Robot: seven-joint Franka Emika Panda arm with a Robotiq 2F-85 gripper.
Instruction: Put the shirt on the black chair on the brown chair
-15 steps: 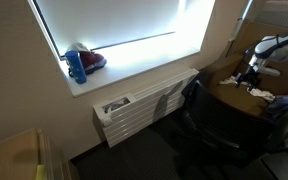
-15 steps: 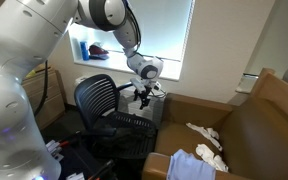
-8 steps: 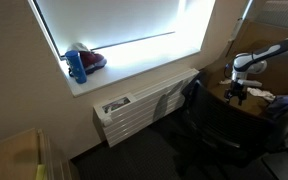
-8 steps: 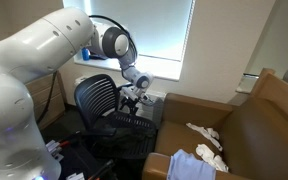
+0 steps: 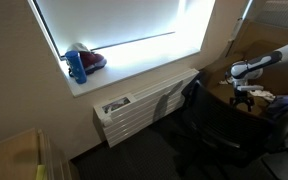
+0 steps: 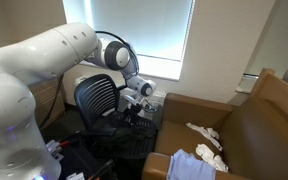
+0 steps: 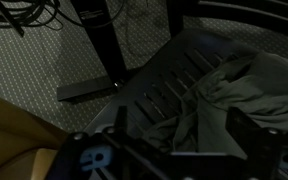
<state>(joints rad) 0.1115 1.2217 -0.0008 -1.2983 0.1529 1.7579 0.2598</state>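
The black chair (image 6: 102, 98) stands by the window; it also shows in an exterior view (image 5: 206, 128). A dark grey crumpled shirt (image 7: 232, 92) lies on its slatted seat (image 7: 164, 85). My gripper (image 6: 134, 108) hangs low over that seat, and it shows in an exterior view (image 5: 242, 96) too. In the wrist view my gripper (image 7: 181, 135) is open, with one finger on each side of the shirt's near folds. The brown chair (image 6: 246, 128) stands beside the black chair, with its seat apart from my gripper.
White cloths (image 6: 206, 135) lie on the brown chair's seat and a pale blue cloth over its arm. A white radiator (image 5: 144, 105) sits under the bright window. A blue bottle (image 5: 77, 65) stands on the sill. Carpet and the chair's base (image 7: 94, 85) show below.
My gripper has moved down and toward the black chair's seat, from above its armrest height to just over the shirt. The shirt has not moved.
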